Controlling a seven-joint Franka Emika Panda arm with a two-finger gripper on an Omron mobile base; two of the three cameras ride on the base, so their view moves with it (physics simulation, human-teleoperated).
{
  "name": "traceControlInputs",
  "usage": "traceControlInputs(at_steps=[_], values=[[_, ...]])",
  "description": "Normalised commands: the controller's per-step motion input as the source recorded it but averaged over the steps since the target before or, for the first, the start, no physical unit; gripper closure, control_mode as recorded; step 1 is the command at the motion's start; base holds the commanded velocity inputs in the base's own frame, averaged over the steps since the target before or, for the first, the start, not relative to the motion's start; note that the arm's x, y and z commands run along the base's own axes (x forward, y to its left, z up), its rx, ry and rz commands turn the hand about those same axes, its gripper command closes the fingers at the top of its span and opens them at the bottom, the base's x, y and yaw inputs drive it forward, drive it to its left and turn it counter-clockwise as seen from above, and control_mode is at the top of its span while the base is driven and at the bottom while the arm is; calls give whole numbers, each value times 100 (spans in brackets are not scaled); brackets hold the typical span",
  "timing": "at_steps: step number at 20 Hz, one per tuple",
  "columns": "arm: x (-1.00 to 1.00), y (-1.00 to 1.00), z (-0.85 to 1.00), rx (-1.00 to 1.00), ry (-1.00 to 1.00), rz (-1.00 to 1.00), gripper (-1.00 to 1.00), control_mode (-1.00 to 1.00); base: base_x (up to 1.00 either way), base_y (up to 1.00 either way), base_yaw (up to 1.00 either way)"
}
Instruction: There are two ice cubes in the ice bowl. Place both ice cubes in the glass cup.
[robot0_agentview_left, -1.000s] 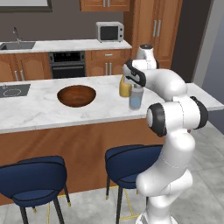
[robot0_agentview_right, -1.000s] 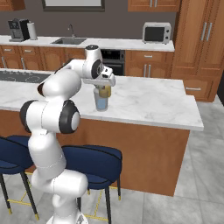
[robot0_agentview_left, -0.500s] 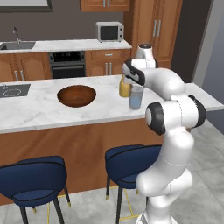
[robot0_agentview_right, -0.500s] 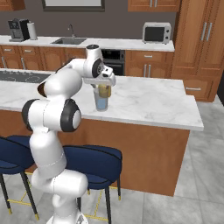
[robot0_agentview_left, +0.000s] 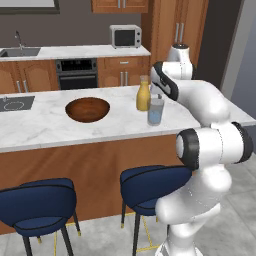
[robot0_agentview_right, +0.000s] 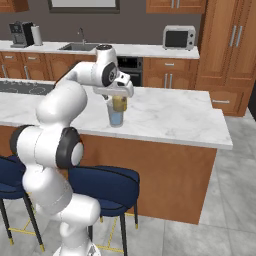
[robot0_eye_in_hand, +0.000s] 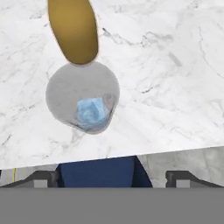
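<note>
Overhead, my gripper (robot0_eye_in_hand: 112, 178) hangs with jaws spread wide and empty above the glass cup (robot0_eye_in_hand: 83, 97) on the counter (robot0_eye_in_hand: 166, 78). Pale blue ice (robot0_eye_in_hand: 91, 111) lies inside; I cannot tell whether one cube or two. Touching the cup stands a bottle (robot0_eye_in_hand: 73, 29), its top cut off. The bowl (robot0_agentview_left: 87, 109) sits well apart.

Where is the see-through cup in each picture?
Left base view: the glass cup stands on the marble counter, right of centre, in front of the yellow bottle.
Right base view: the cup stands left of centre, under the white hand.
Hand view: seen from above, left of centre, blue ice inside.
Shared landmark: the yellow bottle beside it.
</note>
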Motion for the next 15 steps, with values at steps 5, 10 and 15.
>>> traceControlInputs(at_steps=[5,10,15], values=[[-100,-54,-41,-4,-4,3,-100,-100,0,0,0],[-100,-29,-77,-9,0,3,-100,-100,0,0,0],[-100,-38,-28,-4,-17,7,-100,-100,0,0,0]])
